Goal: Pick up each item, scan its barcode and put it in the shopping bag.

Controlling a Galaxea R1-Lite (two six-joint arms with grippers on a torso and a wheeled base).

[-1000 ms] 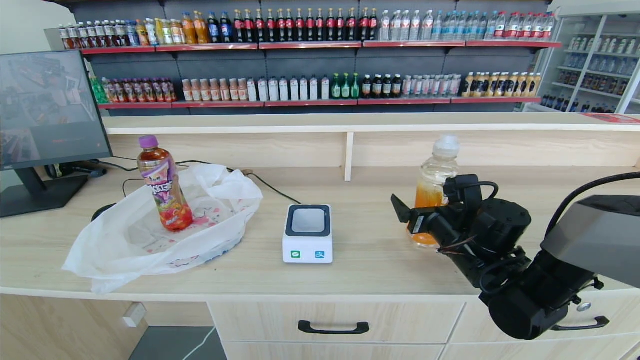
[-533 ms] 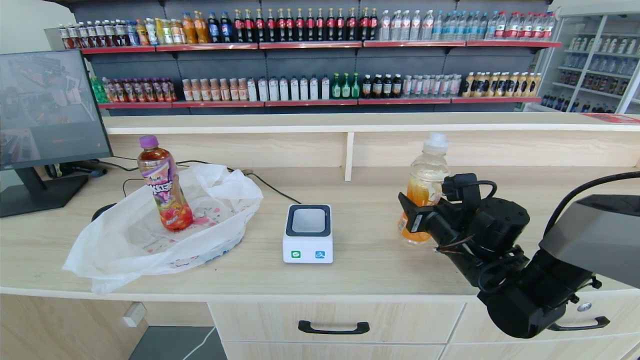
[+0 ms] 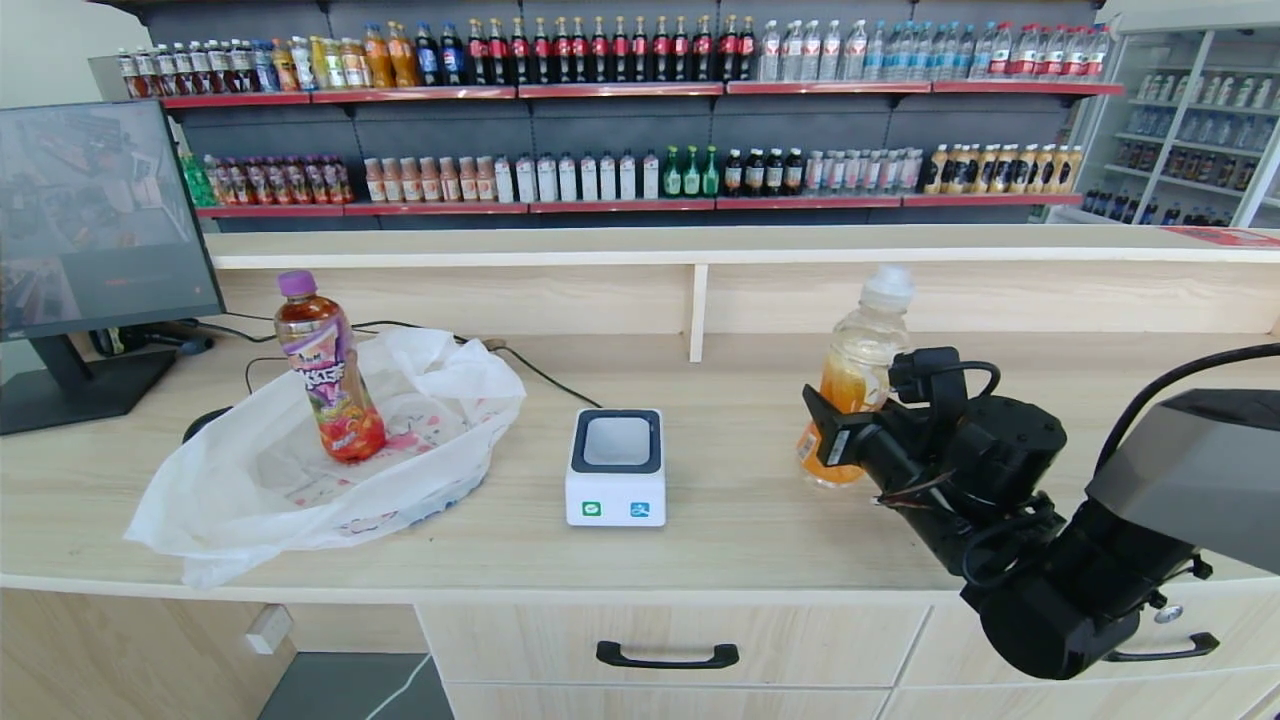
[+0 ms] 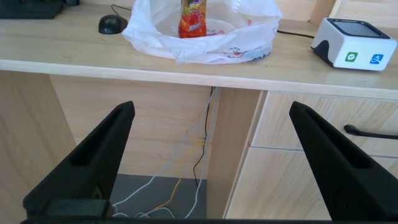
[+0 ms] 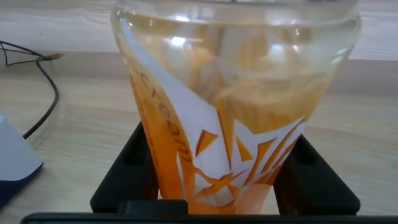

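Note:
A clear bottle of orange drink [image 3: 860, 365] with a white cap leans slightly over the right part of the counter. My right gripper [image 3: 838, 415] is shut on its lower body; in the right wrist view the bottle [image 5: 236, 124] sits between the black fingers [image 5: 124, 168]. The white barcode scanner [image 3: 615, 465] stands mid-counter, to the bottle's left. A purple-capped juice bottle [image 3: 330, 370] stands upright in the open white shopping bag [image 3: 300, 480] on the left. My left gripper [image 4: 211, 112] hangs open below the counter front, facing the bag [image 4: 205, 40] and scanner [image 4: 354, 43].
A monitor [image 3: 90, 220] on a stand occupies the far left, with a black mouse [image 3: 200, 425] and cables behind the bag. A raised wooden ledge [image 3: 700, 250] with a divider runs along the back. Drawers with black handles [image 3: 667, 655] sit under the counter.
The right gripper went from open beside the orange bottle to shut on it. The bottle shifted a little left and tipped.

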